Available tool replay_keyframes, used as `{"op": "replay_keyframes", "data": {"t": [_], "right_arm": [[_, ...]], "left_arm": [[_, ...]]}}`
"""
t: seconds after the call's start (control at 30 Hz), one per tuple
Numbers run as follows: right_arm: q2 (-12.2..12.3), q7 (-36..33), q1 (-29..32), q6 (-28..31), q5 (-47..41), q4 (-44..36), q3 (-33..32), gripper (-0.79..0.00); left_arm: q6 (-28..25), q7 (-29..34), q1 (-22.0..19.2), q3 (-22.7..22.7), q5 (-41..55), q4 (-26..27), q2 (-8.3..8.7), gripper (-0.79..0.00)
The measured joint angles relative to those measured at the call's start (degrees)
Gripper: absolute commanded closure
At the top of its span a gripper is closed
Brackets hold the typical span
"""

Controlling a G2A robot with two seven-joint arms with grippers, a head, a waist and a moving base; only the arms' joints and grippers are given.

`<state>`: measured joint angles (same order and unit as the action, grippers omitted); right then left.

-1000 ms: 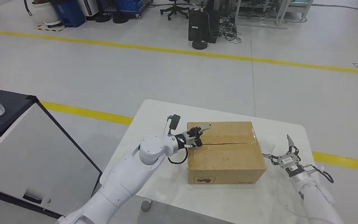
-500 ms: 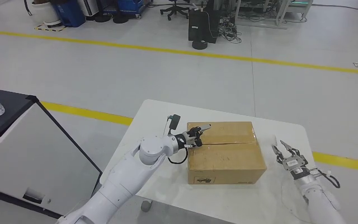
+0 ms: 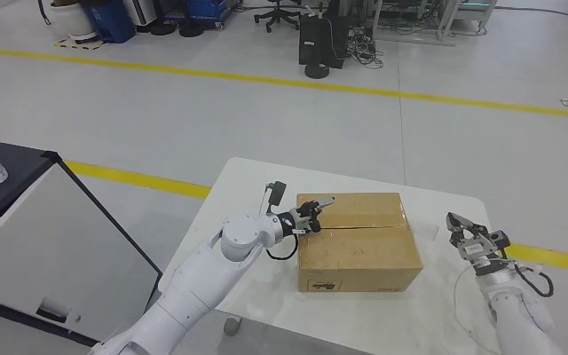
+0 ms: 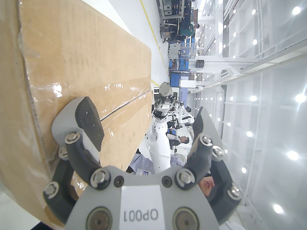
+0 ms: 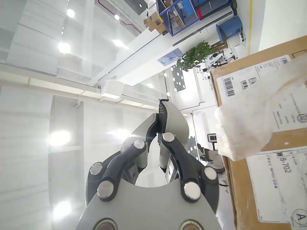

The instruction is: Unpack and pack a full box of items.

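While your left gripper [image 3: 312,216] sits at the left end of the cardboard box [image 3: 359,244], its fingers are spread wide and clamp nothing. From the left wrist view you can see that gripper [image 4: 146,125] with one ribbed pad [image 4: 89,123] low over the box [image 4: 79,56] top, just beside the taped middle seam near the end edge. Whether that pad actually touches the cardboard you cannot tell. The other finger stands off in the air, well away from the lid.

You have the box lying closed near the middle of the white worktop [image 3: 248,191]. Its two top flaps meet along the seam, and glossy clear tape runs over it.

Your right gripper [image 3: 466,232] is off the box's right end, near it but apart from it, above the right side of the worktop. The right wrist view shows its fingers [image 5: 165,113] pressed together pad to pad with nothing between them. Next to them you see the box [image 5: 237,192] end face with white printed labels [image 5: 254,82] and a crumpled patch of clear tape [image 5: 251,125] stuck over them.
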<state>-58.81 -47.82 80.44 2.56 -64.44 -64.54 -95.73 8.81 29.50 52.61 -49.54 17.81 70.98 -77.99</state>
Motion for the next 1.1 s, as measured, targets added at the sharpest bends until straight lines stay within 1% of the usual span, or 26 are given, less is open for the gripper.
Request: {"op": "replay_keyframes", "data": {"t": [0.17,0.2,0.23,0.27,0.3,0.33,0.5,0.77,1.0,1.07,1.1], "right_arm": [[0.4,-2.0,3.5,-1.0,0.5,-2.1,-2.8,-0.006],[0.5,-2.7,4.4,-1.3,0.7,-2.4,-3.5,-0.123],[0.6,-3.5,5.7,-1.6,1.0,-2.7,-4.3,-0.148],[0.7,-3.9,6.6,-1.9,1.2,-2.9,-4.9,-0.317],[0.8,-4.1,7.5,-2.2,1.4,-3.0,-5.4,-0.566],[0.8,-4.1,8.5,-2.6,1.9,-3.2,-5.7,-0.785],[0.4,-2.8,9.4,-4.6,1.7,-2.5,-4.6,-0.785],[-0.9,-0.7,4.7,-8.6,-1.5,0.9,0.3,-0.785],[-1.8,1.5,1.2,-10.5,-4.1,4.3,2.2,-0.785],[-2.0,2.0,0.4,-10.6,-4.2,4.6,2.5,-0.745],[-2.0,2.1,0.0,-10.6,-4.1,4.7,2.6,-0.705]], "left_arm": [[0.0,0.0,0.0,0.0,0.0,0.0,0.0,-0.785],[0.0,0.0,0.0,0.0,0.0,0.0,0.0,-0.785],[0.0,0.0,0.0,0.0,0.0,0.0,0.0,-0.785],[0.0,0.0,0.0,0.0,0.0,0.0,0.0,-0.785],[0.0,0.0,0.0,0.0,0.0,0.0,0.0,-0.785],[0.0,0.0,0.0,0.0,0.0,0.0,0.0,-0.785],[0.0,0.0,0.0,0.0,0.0,0.0,0.0,-0.785],[0.0,0.0,0.0,0.0,0.0,0.0,0.0,-0.785],[0.0,0.0,0.0,0.0,0.0,0.0,0.0,-0.785],[0.0,0.0,0.0,0.0,0.0,0.0,0.0,-0.785],[0.0,0.0,0.0,0.0,0.0,0.0,0.0,-0.785]]}}
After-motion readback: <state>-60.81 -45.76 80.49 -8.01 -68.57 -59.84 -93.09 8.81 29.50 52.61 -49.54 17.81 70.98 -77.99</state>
